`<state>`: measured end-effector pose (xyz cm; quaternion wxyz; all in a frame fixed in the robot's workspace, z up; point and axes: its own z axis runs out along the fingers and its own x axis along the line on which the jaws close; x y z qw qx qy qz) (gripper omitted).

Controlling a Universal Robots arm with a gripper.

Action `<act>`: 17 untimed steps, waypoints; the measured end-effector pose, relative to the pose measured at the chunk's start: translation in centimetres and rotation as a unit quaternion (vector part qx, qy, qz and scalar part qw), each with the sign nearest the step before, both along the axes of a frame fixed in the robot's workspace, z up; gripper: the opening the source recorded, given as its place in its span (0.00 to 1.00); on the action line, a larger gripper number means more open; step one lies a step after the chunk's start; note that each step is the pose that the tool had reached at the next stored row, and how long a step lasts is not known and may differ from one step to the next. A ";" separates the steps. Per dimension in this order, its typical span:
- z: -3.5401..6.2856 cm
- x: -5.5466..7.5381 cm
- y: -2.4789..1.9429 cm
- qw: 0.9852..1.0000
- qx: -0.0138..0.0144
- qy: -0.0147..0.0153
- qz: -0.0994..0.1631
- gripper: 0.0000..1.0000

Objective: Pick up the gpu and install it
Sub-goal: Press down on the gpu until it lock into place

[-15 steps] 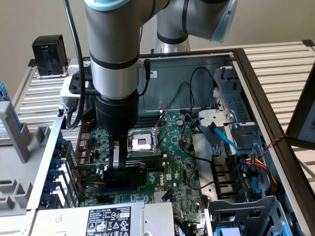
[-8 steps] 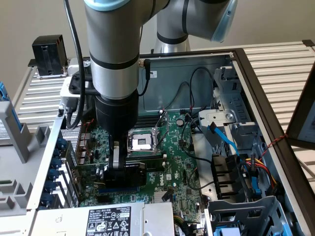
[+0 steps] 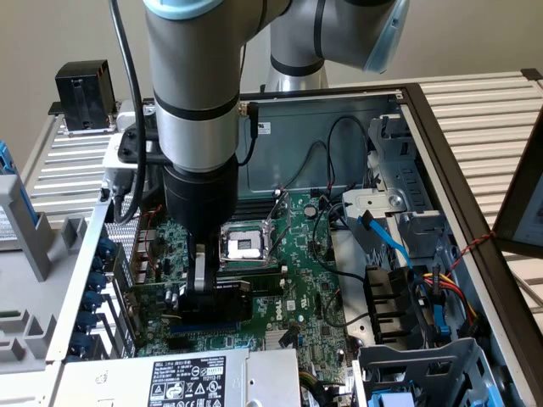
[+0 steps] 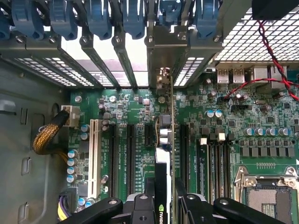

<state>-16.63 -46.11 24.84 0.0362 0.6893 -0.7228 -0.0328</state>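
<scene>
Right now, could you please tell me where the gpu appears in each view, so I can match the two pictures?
Exterior view: the gpu is low and left of centre, under the claw, down over the motherboard.
Wrist view: the gpu stands edge-on down the centre, from the rear slot brackets to the claw.
Shared landmark: the CPU socket beside the card.

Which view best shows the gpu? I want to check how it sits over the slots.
The wrist view: the gpu stands edge-on, running from the gripper to its metal bracket at the case's rear wall, above the motherboard slots. In the exterior view, the gripper hides the middle of the gpu.
</scene>
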 end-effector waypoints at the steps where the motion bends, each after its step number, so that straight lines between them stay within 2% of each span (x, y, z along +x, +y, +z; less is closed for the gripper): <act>1: 0.00 0.0 0.00 1.000 0.000 0.000 0.000 0.26; 10: 0.00 -0.2 0.05 1.000 0.000 -0.005 -0.002 0.26; 17: 0.13 -0.2 0.07 1.000 0.000 -0.005 -0.002 0.26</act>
